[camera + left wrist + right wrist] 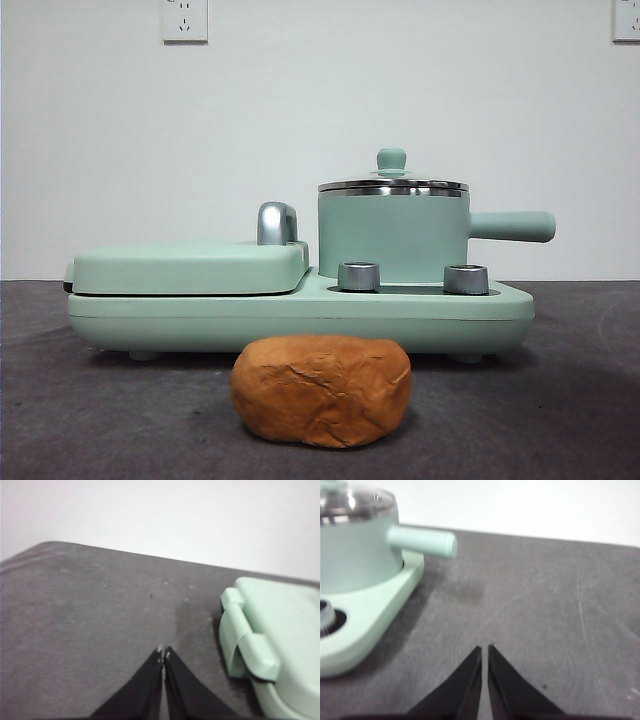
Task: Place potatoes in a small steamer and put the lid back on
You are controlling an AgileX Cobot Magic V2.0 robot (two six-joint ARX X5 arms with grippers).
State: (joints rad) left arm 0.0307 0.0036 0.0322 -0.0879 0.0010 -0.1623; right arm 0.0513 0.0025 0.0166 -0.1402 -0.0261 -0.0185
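A dark grey table point(90, 400) carried a long mint-green cooking base point(300, 315), the largest thing on it, with a flat mint-green grill cover point(190, 268) closed over one half and a chrome handle point(277, 223) standing at the cover's inner edge. On the other half stood the small steamer point(392, 235), upright, its stubby side handle point(512, 226) pointing away from the grill cover. The lid point(392, 184) sat on the steamer's steel rim, its green knob on top. Two steel dials point(359, 276) were set in the base just before the pot. The potatoes point(322, 389), one orange-brown creased lump, lay on the table in front of the base, apart from it and outside the pot. The left gripper point(163, 652) hung above bare table near the grill end, its jaws pressed nearly together and empty. The right gripper point(484, 649) hung over the table beside the steamer's handle end, jaws likewise drawn narrow and holding nothing.
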